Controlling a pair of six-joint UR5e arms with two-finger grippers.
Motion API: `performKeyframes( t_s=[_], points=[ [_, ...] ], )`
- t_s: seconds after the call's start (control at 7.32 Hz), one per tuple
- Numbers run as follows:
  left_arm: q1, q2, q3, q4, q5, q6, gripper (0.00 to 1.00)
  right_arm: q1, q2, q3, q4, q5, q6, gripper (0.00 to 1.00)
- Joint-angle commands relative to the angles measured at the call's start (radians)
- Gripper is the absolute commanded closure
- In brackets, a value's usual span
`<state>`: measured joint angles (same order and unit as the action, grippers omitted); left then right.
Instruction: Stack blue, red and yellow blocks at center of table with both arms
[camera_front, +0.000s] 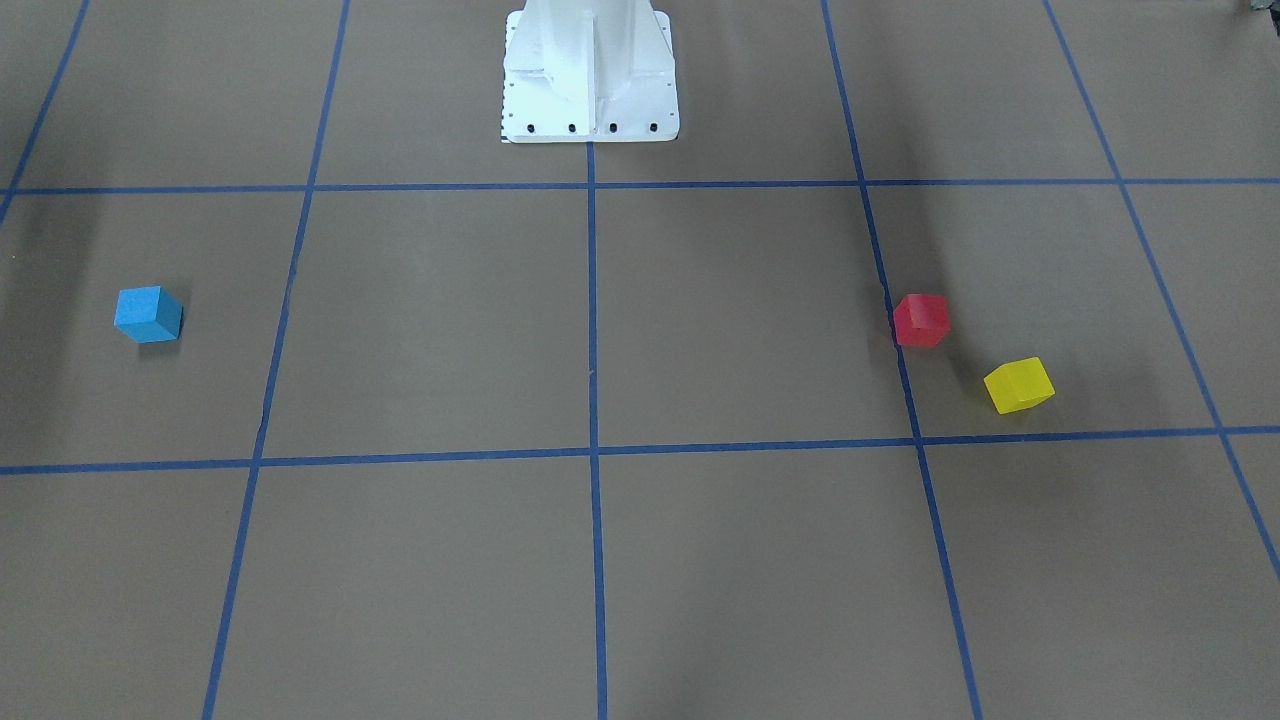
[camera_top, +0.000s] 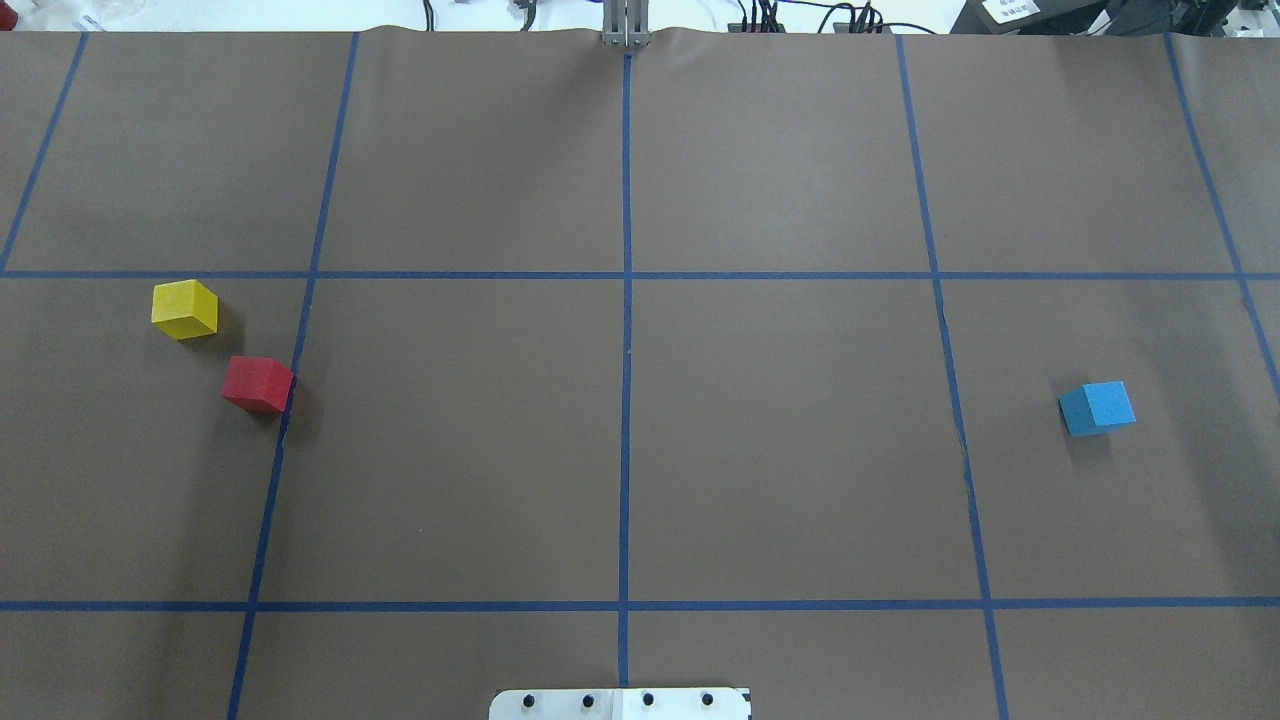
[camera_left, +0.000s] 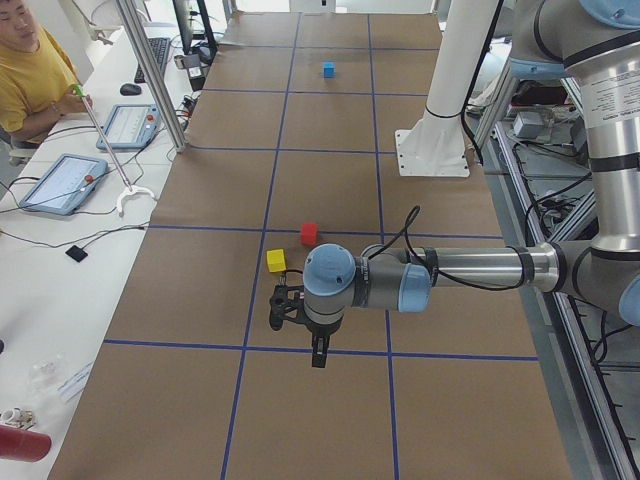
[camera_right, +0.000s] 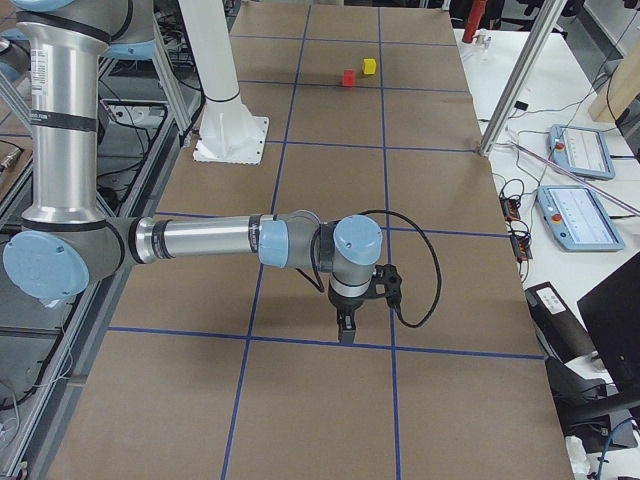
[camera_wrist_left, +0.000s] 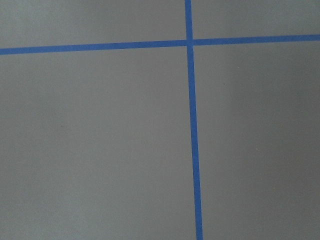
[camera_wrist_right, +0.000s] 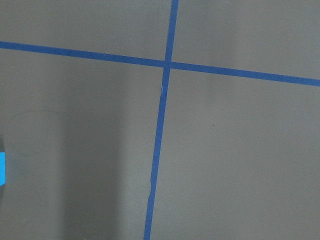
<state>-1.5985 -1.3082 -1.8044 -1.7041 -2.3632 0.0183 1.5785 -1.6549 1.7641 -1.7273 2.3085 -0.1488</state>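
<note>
The blue block (camera_top: 1097, 408) sits alone on the table's right side and shows as a sliver at the left edge of the right wrist view (camera_wrist_right: 2, 169). The red block (camera_top: 257, 384) and the yellow block (camera_top: 184, 309) sit close together but apart on the left side. My left gripper (camera_left: 318, 355) hangs above the table near the yellow block (camera_left: 276, 261), on the side toward the table's left end. My right gripper (camera_right: 345, 330) hangs above the table near its right end. Both show only in the side views, so I cannot tell whether they are open or shut.
The white robot pedestal (camera_front: 590, 75) stands at the table's robot-side edge. Blue tape lines (camera_top: 626, 400) form a grid that crosses at the center. An operator (camera_left: 30, 70) sits beside tablets (camera_left: 65, 180) along the far side.
</note>
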Motion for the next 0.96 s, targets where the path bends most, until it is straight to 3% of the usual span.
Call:
performKeyframes(
  t_s=[0.0, 0.27, 0.55, 0.82],
  points=[
    [0.0, 0.0, -0.003, -0.012, -0.005, 0.0, 0.0, 0.0, 0.004, 0.011, 0.002, 0.0, -0.008, 0.0],
    [0.002, 0.0, -0.05, -0.026, -0.004, 0.002, 0.0, 0.0, 0.01, 0.017, 0.043, 0.0, -0.006, 0.0],
    [0.002, -0.054, -0.05, -0.043, -0.001, -0.008, 0.0, 0.0, 0.013, -0.003, 0.222, -0.004, 0.003, 0.0],
    [0.002, -0.141, -0.03, -0.122, 0.004, -0.008, 0.0, 0.0, 0.017, -0.008, 0.297, 0.02, 0.064, 0.0]
  ],
)
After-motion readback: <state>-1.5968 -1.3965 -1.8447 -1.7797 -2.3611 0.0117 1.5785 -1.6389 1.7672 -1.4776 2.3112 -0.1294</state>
